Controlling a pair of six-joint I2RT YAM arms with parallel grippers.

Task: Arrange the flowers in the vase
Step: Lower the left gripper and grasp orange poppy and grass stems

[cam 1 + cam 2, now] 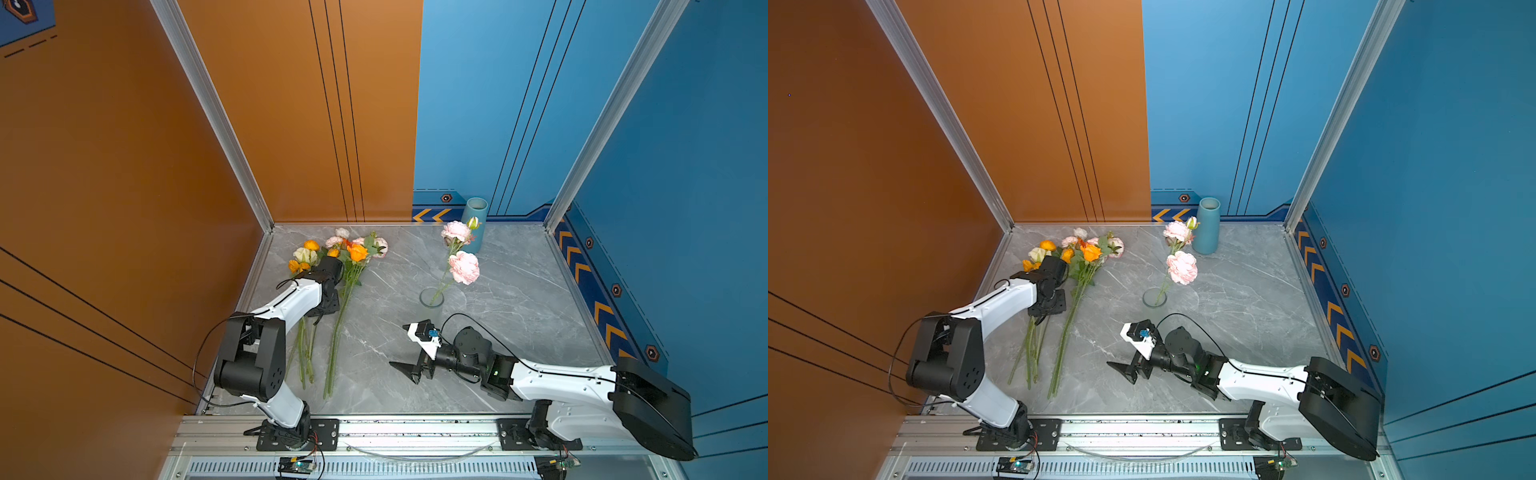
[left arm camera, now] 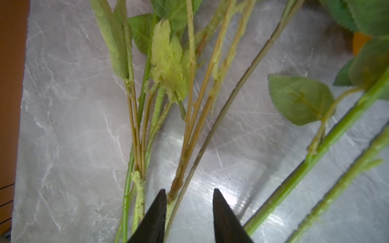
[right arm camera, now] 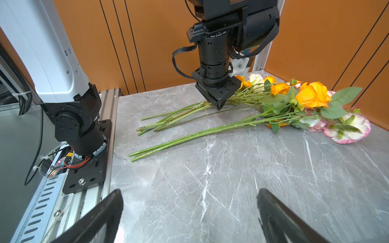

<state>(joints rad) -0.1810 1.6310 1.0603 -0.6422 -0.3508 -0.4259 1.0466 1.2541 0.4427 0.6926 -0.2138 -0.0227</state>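
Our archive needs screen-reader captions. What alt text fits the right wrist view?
The left gripper sits tip-down among the green stems of flowers lying on a grey marble table, with orange, cream and pink blooms at one end. The open fingers of the right gripper show in the foreground.

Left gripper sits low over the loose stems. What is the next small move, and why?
Probably close the left gripper on the stems: its jaws stand apart and straddle a couple of them, so a grip looks ready. The glass vase holds only the pink flowers, so more are due. The right gripper is open and empty.
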